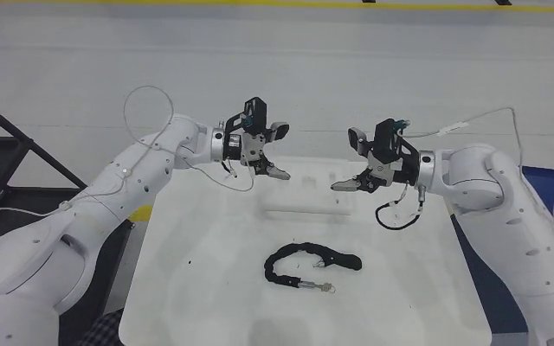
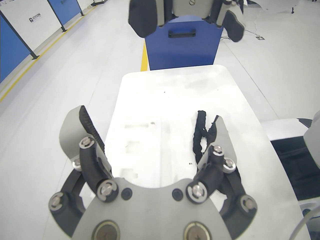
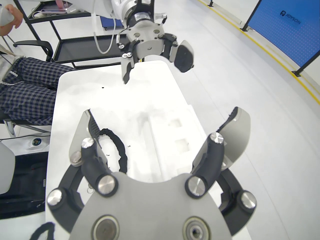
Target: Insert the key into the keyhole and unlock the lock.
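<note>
Left gripper (image 1: 279,151) hangs above the far part of the table (image 1: 199,277) with its fingers spread wide and nothing between them. Right gripper (image 1: 349,161) faces it from the other side at about the same height, equally wide open and empty. The two are near each other but apart. A white foam block (image 1: 303,199) sits on the table below the gap between them. The lock (image 1: 299,259), a black cable curled into a loop, lies flat nearer the robot, well apart from both grippers. The key (image 1: 325,287) lies at one end of it; whether it sits in the keyhole cannot be told.
</note>
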Controlling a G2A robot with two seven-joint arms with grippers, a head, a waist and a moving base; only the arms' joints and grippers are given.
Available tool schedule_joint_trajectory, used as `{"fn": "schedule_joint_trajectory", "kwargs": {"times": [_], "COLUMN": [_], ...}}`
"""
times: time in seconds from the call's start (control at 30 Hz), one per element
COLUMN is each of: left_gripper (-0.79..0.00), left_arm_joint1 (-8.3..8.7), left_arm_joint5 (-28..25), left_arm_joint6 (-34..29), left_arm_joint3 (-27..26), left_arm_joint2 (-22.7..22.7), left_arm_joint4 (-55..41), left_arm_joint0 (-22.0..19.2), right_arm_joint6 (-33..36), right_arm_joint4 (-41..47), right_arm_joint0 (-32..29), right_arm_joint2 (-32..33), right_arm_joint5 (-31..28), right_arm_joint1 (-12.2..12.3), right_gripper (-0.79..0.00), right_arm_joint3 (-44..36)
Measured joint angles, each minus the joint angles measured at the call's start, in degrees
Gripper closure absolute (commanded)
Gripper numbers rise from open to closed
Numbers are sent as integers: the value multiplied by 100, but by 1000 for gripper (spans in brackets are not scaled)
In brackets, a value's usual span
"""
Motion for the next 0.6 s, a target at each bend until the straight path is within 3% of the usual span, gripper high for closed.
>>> {"fn": "schedule_joint_trajectory", "kwargs": {"times": [0.3, 0.6], "left_gripper": [-785, -785], "left_arm_joint1": [-165, -174], "left_arm_joint5": [0, 0], "left_arm_joint6": [79, 112], "left_arm_joint3": [459, 474], "left_arm_joint2": [396, 430], "left_arm_joint4": [-615, -619], "left_arm_joint0": [-602, -635], "right_arm_joint6": [-48, -60], "right_arm_joint4": [13, 51], "right_arm_joint0": [728, 840], "right_arm_joint2": [-361, -425], "right_arm_joint5": [204, 227], "right_arm_joint1": [-158, -189], "right_gripper": [-785, -784], "right_arm_joint3": [723, 843]}}
